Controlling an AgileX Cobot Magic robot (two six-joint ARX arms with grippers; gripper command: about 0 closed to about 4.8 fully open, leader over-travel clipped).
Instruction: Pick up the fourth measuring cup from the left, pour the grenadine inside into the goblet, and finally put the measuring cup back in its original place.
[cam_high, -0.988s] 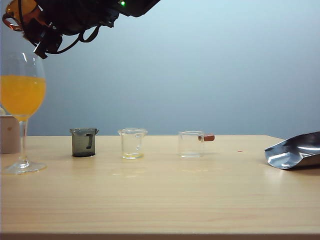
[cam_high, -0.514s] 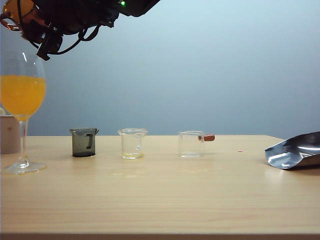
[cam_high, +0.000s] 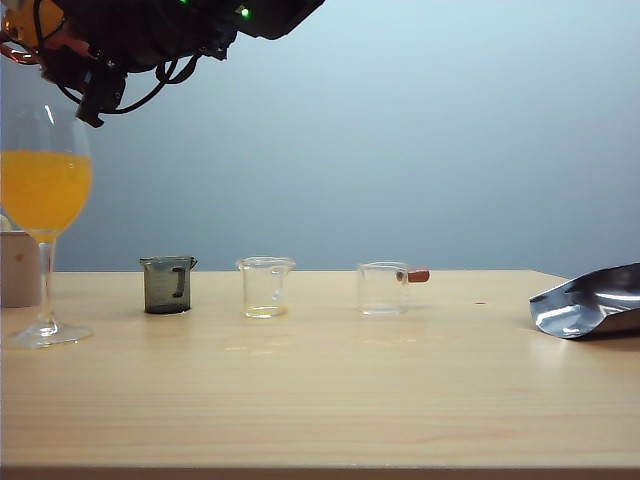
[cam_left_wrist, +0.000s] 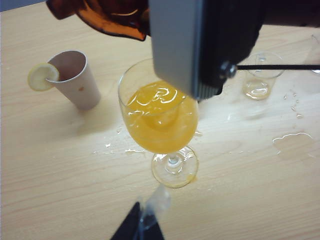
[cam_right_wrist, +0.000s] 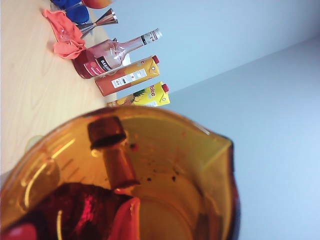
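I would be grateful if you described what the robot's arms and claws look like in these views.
The right arm is black, draped with looping black cables and showing small green indicator lights. From the left wrist view it shows a flat grey panel beside black housing, with a thin black cable. The left claw appears only as dark fingertips with translucent tape.

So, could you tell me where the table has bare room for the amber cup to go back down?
Bare room: between the stub-handled clear cup and the foil pouch, and the whole front strip of table. It is crowded around the goblet, where the right gripper holds the amber cup and a paper cup stands; the left gripper hovers nearby.
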